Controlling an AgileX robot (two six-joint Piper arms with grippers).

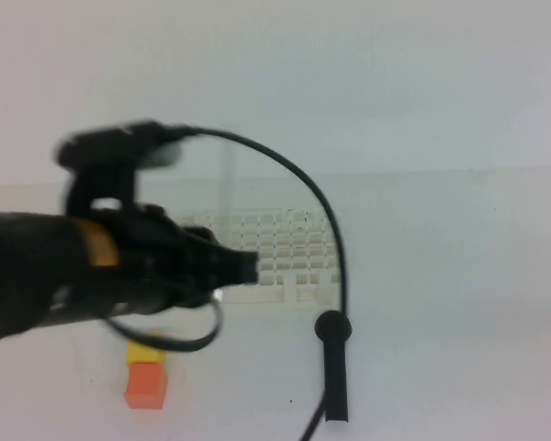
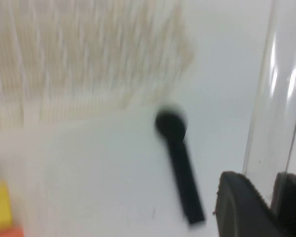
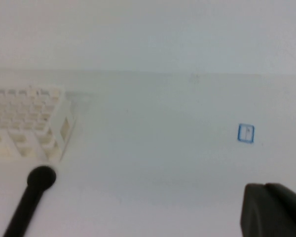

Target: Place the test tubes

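**Left tool holds a clear test tube beside the rack; right tool low at the desk's right**

A white desk (image 1: 441, 276) carries a cream-white test tube rack (image 1: 280, 253) with many small square cells, set near the middle.

The left arm fills the left of the high view, black with an orange band. Its left tool (image 1: 241, 267) reaches in from the left and covers the rack's front left corner in that view. The left tool is narrow, closed on a clear test tube (image 2: 275, 98). In the left wrist view the tube stands between the two dark fingers (image 2: 239, 205) and runs away from them, out of the picture. How high the tube sits over the desk cannot be told.

A black cable (image 1: 298, 175) arcs from the left arm over the rack and down to the front edge.

A black rod (image 1: 334, 372) with a round head lies on the desk just in front of the rack's right front corner, head nearest the rack and apart from it.

A yellow block (image 1: 145, 352) and an orange block (image 1: 147, 386) sit touching at the front left, the orange one nearer the robot.

The right tool (image 3: 274, 212) shows only in its own wrist view, as a dark shape low over bare desk to the right of the rack. Whether it is wide or narrow cannot be told. A small blue square mark (image 3: 245, 133) lies on the desk beyond it.
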